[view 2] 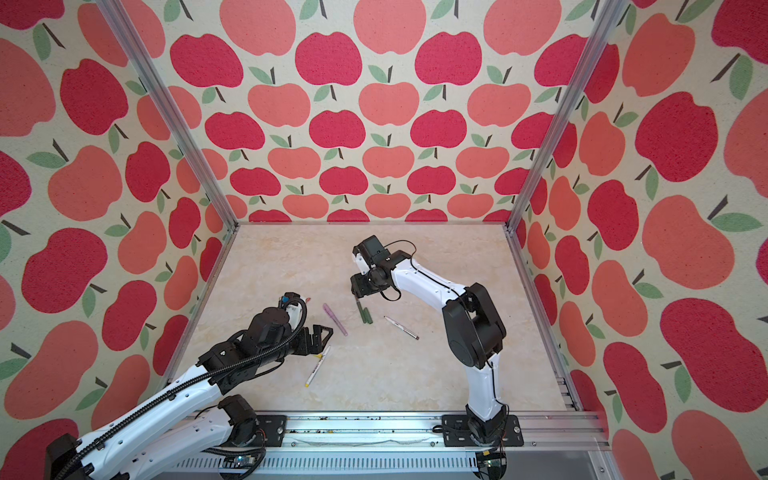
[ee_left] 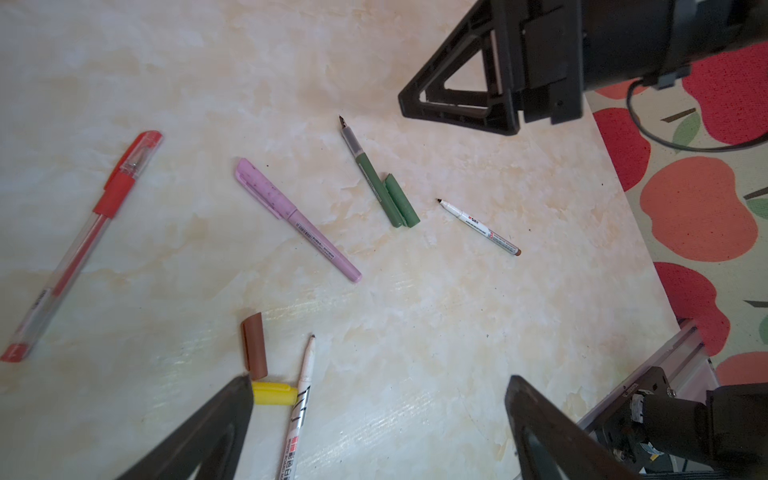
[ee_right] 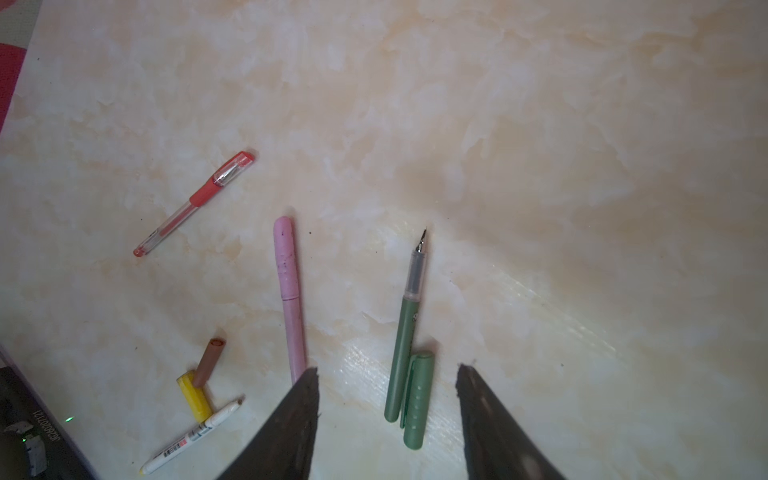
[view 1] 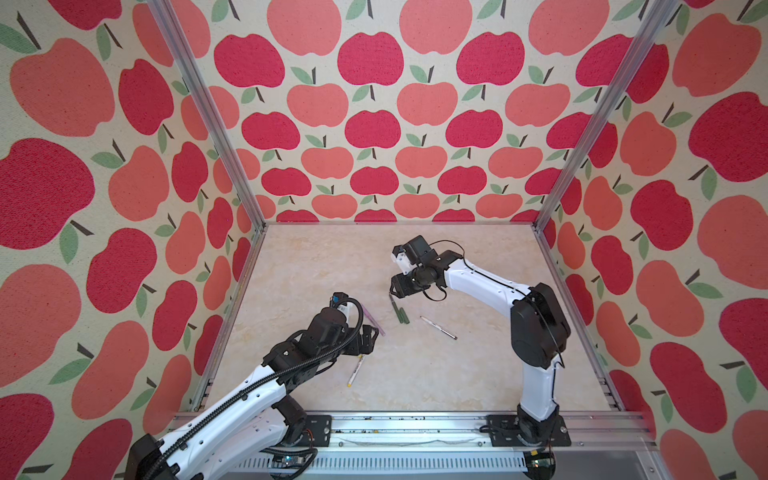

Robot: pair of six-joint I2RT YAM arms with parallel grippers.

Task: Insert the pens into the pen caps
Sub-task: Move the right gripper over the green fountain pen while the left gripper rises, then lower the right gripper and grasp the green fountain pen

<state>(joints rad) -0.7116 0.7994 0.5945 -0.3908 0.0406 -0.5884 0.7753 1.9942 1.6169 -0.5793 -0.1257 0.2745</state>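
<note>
My right gripper [ee_right: 386,374] hangs open just above the uncapped dark green pen [ee_right: 402,345] and its green cap [ee_right: 415,401], which lie side by side and touching. In both top views that gripper [view 1: 395,291] is over the pen's tip end [view 2: 360,309]. My left gripper [ee_left: 380,380] is wide open and holds nothing. One of its fingers [ee_left: 224,415] is beside the yellow cap [ee_left: 272,392], the brown cap [ee_left: 254,347] and the white pen with a yellow end [ee_left: 301,399]. The white pen with a brown end [ee_left: 478,226] lies uncapped and alone. The lilac pen [ee_left: 291,216] and the red pen [ee_left: 83,232] have their caps on.
The pale marble tabletop [view 1: 457,374] is boxed in by apple-print walls and metal posts [view 1: 552,199]. A metal rail [view 1: 415,428] with both arm bases runs along the front edge. In a top view my left arm [view 1: 324,332] covers part of the lilac pen [view 1: 374,322].
</note>
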